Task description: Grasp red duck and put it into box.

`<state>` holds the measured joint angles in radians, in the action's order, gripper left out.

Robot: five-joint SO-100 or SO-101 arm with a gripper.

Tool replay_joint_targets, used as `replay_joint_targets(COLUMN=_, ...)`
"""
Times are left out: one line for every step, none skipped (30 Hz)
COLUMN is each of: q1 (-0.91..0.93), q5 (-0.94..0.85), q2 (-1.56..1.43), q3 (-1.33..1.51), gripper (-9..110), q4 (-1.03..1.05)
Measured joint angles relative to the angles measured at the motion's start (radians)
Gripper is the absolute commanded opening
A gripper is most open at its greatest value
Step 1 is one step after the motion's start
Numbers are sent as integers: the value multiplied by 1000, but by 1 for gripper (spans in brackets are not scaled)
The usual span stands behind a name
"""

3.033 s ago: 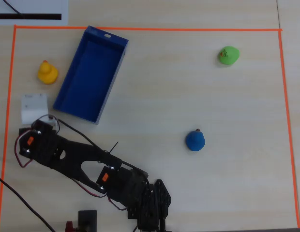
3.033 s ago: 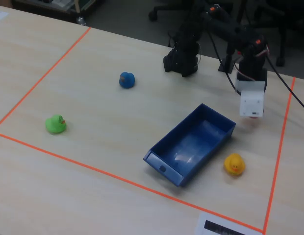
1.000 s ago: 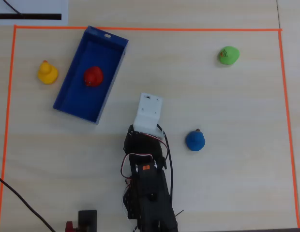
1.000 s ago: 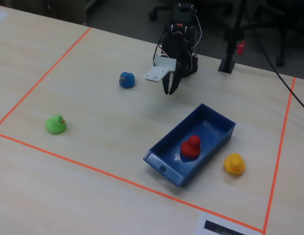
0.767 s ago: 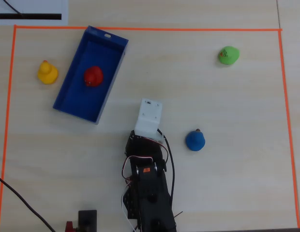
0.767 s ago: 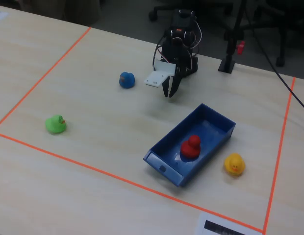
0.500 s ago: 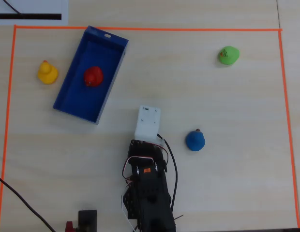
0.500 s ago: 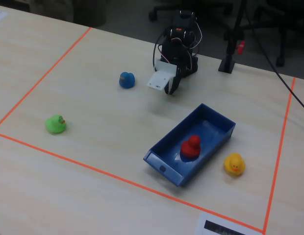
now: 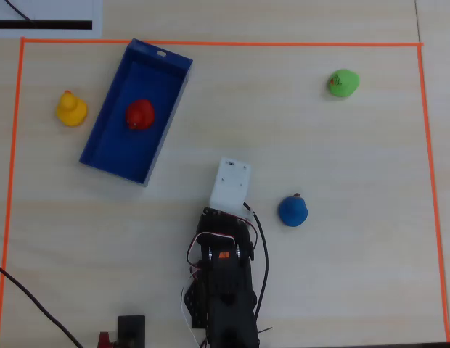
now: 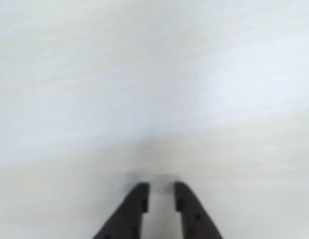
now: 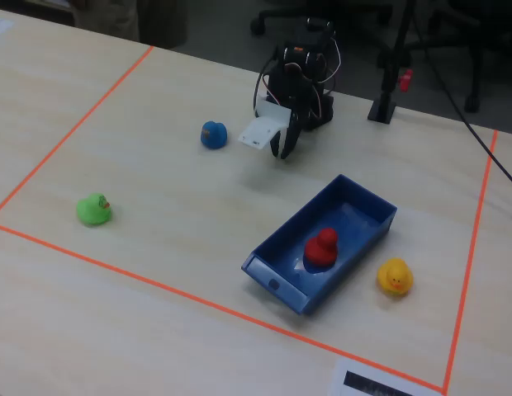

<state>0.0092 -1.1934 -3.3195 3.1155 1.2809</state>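
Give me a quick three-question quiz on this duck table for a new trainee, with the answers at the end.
1. True or false: the red duck lies inside the blue box.
2. Which duck sits just outside the box? A) yellow duck B) green duck C) blue duck
3. Fill in: in the wrist view, the gripper holds ____ between its fingertips.

Key: 1. True. 2. A; the green one is far off near a corner of the orange tape, the blue one is beside the arm. 3. Nothing; only a narrow gap and bare table show.
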Motion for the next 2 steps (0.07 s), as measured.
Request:
replay_joint_targets(q1=0, q5=0, q2=0, q3=0, gripper=4, q4=0)
replay_joint_targets(q1=0, q5=0, q2=0, q3=0, gripper=4, q4=0)
